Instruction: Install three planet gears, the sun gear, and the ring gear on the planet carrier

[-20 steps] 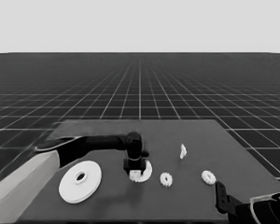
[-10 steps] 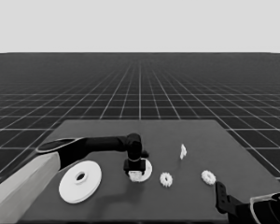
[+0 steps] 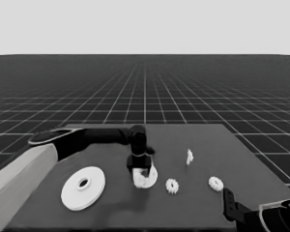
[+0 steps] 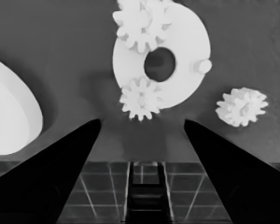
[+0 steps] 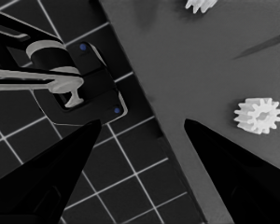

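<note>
Smaller round part [image 3: 146, 178] lies directly beneath the left tool [image 3: 139, 170]; fingers spread wide, holding nothing.

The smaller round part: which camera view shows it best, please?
The left wrist view: the smaller round part shows its hole, a peg and two gears. In the head view the left gripper partly hides it; the right wrist view misses it.

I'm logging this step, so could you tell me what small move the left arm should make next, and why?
Probably lift the left pincer clear: it is open above the smaller round part, where two gears already sit and one peg is bare. A loose gear lies beside it.
</note>
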### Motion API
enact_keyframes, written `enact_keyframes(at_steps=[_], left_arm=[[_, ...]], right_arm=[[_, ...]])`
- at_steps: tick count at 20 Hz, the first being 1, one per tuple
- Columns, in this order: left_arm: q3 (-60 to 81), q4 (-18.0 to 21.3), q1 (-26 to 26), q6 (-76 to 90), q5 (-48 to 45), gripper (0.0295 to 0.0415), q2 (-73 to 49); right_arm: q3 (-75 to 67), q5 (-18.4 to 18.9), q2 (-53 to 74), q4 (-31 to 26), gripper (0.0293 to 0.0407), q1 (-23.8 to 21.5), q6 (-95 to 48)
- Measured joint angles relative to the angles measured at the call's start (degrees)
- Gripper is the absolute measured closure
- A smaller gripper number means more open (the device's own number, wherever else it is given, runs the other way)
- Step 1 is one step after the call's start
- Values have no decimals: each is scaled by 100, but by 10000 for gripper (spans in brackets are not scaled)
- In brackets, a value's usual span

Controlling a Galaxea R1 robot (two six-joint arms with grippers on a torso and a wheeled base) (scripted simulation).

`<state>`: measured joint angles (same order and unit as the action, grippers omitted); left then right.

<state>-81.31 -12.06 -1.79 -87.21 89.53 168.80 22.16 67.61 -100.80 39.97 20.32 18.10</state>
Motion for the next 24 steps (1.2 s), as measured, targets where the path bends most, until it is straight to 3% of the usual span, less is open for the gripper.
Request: enact_keyframes(at_steps=[6,7,8,10,12,16,17,18,20,24], left_arm=[[26,123,115,-21,2,326,-3],[2167,-160,719,2750,-2046,303,-1530],[3624,-331,1324,5607,-3296,301,-3691],[4998,-489,1863,8958,-4460,317,-5792],[5484,-542,2043,10117,-4864,324,-6480],[5708,-568,2127,10658,-5052,326,-6786],[5720,-569,2132,10688,-5063,326,-6802],[5727,-570,2135,10706,-5069,326,-6811],[5734,-571,2138,10722,-5074,326,-6820],[5737,-571,2139,10730,-5077,326,-6824]], right_arm=[[0,0,0,0,315,0,0],[0,0,0,0,315,0,0],[0,0,0,0,315,0,0],[0,0,0,0,315,0,0],[0,0,0,0,315,0,0],[0,0,0,0,315,0,0],[571,2198,-1816,-794,307,-1295,2773],[1683,2690,-3467,-1725,307,-1762,5038],[3302,2358,-4475,-2441,313,-1916,6262],[4212,2151,-4873,-2743,315,-1930,6615]])
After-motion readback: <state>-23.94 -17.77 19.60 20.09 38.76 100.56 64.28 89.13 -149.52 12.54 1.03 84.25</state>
